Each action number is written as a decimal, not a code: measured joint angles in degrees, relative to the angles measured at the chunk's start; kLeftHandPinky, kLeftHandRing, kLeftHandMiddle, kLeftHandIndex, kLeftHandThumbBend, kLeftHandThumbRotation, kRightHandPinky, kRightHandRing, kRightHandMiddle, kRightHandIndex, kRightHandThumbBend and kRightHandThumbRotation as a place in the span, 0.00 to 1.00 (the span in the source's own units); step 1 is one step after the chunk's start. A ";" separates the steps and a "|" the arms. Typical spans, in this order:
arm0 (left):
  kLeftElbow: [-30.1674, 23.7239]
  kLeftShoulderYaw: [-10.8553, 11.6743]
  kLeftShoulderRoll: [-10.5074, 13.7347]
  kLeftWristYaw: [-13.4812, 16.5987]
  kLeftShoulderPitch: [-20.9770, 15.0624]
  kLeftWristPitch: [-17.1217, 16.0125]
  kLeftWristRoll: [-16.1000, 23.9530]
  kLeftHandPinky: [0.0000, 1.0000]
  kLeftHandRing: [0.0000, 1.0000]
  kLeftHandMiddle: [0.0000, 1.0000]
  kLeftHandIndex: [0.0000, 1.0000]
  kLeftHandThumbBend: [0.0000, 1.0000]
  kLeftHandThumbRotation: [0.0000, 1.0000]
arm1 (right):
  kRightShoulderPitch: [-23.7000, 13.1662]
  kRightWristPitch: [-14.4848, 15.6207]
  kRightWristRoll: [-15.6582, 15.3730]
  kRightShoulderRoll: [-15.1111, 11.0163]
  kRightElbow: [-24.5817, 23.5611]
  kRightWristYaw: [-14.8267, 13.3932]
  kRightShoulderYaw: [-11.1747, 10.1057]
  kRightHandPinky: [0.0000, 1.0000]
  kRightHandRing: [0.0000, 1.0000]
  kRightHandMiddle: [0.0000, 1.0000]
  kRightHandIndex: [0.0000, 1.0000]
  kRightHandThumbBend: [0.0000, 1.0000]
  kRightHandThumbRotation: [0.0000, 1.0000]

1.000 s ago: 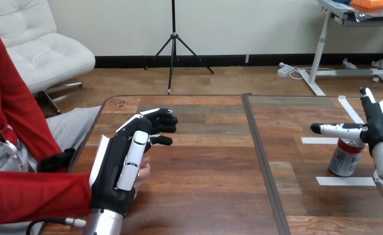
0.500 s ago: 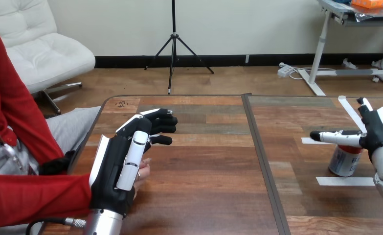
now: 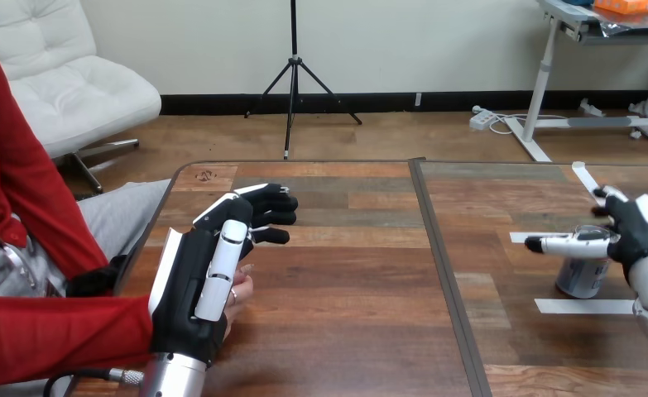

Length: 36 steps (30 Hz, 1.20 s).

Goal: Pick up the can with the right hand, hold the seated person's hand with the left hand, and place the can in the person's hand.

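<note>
From the head view, the robot's left hand lies at the left side of the wooden table, on top of the person's hand. That hand comes out of a red sleeve, and just its edge shows from under the robot's palm. The left hand's fingers point to the right, half bent at the knuckles and close together, with the tips bent a little. The white part lies along the robot's own hand. I cannot tell whether anything is curled round the person's hand (from above the two are stacked, one over the other).

On the right part of the table the can stands upright. One white tape strip lies just in front of it and another lies beside it, toward the middle of the table. The right hand is just to the right of the can with its fingers spread. Its thumb is stretched out sideways across the can's top and one finger points up and away. Nothing is wrapped round the can's side, and I cannot tell whether the thumb touches the rim.
</note>
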 measured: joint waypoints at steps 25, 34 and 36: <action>-0.04 0.02 0.08 -0.03 -0.03 0.23 -0.03 0.59 0.66 0.66 0.64 0.46 0.96 | 0.10 2.86 -3.12 -0.25 0.26 0.58 3.26 0.49 0.62 0.68 0.74 1.00 0.16; -0.04 0.05 0.12 -0.02 -0.03 0.23 -0.02 0.58 0.66 0.66 0.64 0.45 0.96 | 0.15 2.99 -3.94 -0.22 0.27 -0.69 4.11 0.50 0.56 0.60 0.61 0.97 0.02; -0.04 0.05 0.13 -0.02 -0.03 0.22 -0.03 0.58 0.66 0.66 0.64 0.45 0.97 | 0.22 2.99 -4.01 -0.21 0.27 -0.96 4.29 0.50 0.55 0.59 0.59 0.96 0.01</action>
